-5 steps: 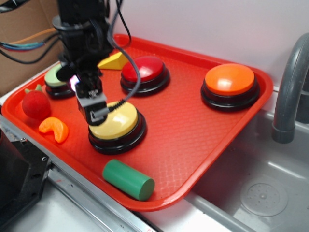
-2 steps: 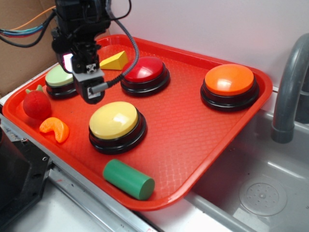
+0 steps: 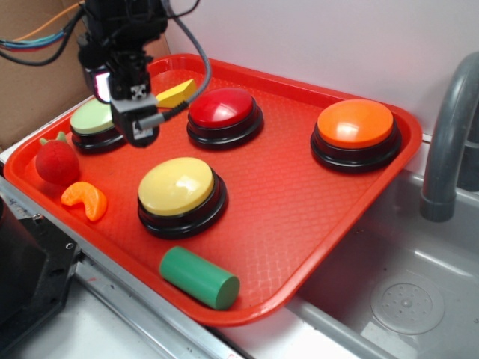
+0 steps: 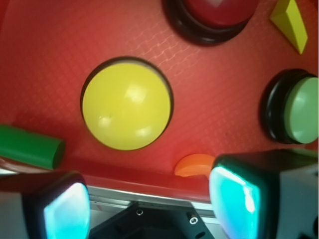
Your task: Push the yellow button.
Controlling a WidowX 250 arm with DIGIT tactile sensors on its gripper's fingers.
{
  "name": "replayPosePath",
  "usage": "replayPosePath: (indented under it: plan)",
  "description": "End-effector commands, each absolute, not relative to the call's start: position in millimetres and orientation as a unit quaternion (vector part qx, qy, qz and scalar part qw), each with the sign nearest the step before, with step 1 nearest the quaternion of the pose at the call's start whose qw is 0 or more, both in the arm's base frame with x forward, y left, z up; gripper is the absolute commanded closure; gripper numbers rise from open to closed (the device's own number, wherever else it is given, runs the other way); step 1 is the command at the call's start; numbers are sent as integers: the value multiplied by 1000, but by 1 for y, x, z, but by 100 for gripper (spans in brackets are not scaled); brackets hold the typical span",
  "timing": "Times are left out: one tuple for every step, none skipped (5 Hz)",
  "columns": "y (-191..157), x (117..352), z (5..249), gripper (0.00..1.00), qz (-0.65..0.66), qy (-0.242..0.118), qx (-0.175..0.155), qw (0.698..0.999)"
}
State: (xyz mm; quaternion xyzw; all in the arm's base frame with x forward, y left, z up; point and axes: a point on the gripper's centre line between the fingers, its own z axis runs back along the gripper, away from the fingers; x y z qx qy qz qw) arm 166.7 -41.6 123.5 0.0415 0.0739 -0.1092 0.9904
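The yellow button has a pale-yellow dome on a black base and sits near the front of the red tray. It is uncovered in the wrist view, where the yellow button fills the upper middle. My gripper hangs in the air up and to the left of it, between it and the green-capped button, touching nothing. The gripper shows two glowing pads wide apart with nothing between them: it is open.
A red button and an orange button stand further back on the tray. A yellow wedge, a red ball, an orange slice and a green cylinder lie around. A sink and grey faucet are to the right.
The gripper rose off the yellow button and moved back and to the left, away from it. The button now shows fully; nothing else shifted.
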Motion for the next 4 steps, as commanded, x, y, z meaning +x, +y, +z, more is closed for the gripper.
replayPosePath:
  plan:
    - [-37,176,132,0,-89,65,37,993]
    - [-34,175,133,0,-79,67,40,994]
    - [-33,176,134,0,-71,70,42,994]
    - [-32,176,133,0,-68,78,38,994]
